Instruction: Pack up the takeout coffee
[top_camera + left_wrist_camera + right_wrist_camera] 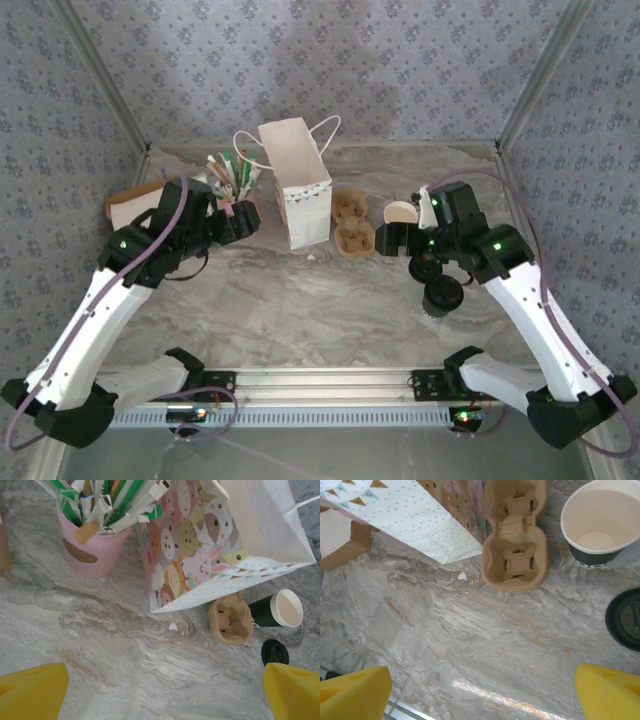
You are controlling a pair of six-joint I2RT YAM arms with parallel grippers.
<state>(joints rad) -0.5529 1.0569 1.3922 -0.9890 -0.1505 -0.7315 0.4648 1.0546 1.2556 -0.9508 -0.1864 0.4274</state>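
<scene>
A grey-veined marble table is boxed in by walls of blue-grey patterned paper, with a metal rail along its near edge. A white paper bag stands upright at mid-back. Just right of the bag lies a brown pulp carrier, and just right of that stands the takeout coffee cup, open and unlidded. Overhead it shows mostly its cream inside. The wrist views show its wall as dark, and they also show a cartoon-animal print on the bag's side. A black lid lies flat near the cup, apart from it. Left of the bag are a pink cup of straws and, farther left, a cardboard box. The left claw and right claw are spread wide, gripping nothing, each over bare marble. The stretch in front of the bag lies open down to the rail.
</scene>
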